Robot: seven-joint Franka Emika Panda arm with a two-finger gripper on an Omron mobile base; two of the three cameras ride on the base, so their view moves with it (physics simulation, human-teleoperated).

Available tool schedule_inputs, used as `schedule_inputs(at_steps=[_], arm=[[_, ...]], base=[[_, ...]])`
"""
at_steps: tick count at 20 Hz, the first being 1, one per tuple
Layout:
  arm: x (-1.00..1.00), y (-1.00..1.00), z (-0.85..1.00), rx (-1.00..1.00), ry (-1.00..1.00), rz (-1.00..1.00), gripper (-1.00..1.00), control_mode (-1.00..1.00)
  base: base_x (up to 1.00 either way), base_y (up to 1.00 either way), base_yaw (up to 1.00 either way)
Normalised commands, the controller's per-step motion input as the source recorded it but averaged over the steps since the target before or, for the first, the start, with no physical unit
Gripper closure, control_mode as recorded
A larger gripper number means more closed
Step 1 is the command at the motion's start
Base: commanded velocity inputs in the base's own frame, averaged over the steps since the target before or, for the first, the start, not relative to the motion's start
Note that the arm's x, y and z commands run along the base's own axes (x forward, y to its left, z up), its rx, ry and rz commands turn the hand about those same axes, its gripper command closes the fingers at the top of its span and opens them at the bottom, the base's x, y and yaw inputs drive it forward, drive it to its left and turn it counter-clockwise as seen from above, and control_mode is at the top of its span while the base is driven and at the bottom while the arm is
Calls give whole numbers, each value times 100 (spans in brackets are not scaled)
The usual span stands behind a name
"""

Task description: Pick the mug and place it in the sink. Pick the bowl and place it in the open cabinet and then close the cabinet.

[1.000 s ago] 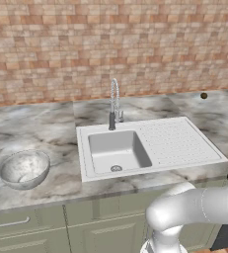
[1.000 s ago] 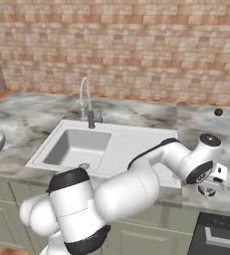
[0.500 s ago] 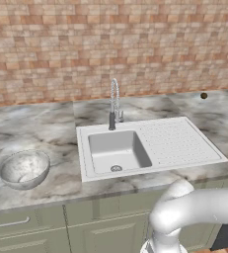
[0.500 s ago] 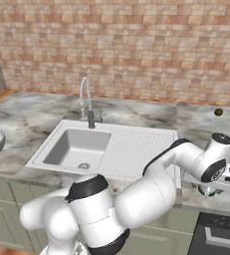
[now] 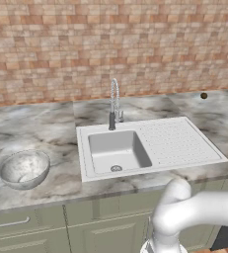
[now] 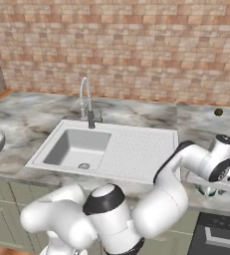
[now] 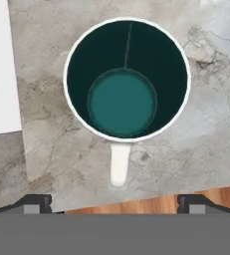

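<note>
Green inside and rimmed in white, the mug stands upright and empty on the marble counter at the upper centre of the hand view, its white handle toward the lower edge. The gripper hangs above it, fingers spread wide, holding nothing. Farther off, the grey rectangular sink sits empty at centre, ridged drainboard to its right. A marbled round bowl rests lower left, empty.

Counter layout, sink in the middle.
The sink is set into the counter, faucet behind its basin; the bowl sits left, the mug upright near the counter's front edge, right of the sink.
</note>
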Motion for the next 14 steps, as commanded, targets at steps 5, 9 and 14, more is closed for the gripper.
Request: schedule_inputs(at_steps=[5, 9, 14], arm=[[10, -12, -31, 0, 0, 6, -100, -100], [8, -2, -30, 0, 0, 7, -100, -100], [17, -6, -15, 0, 0, 8, -100, -100]], base=[[0, 0, 0], [0, 0, 0], [0, 0, 0]])
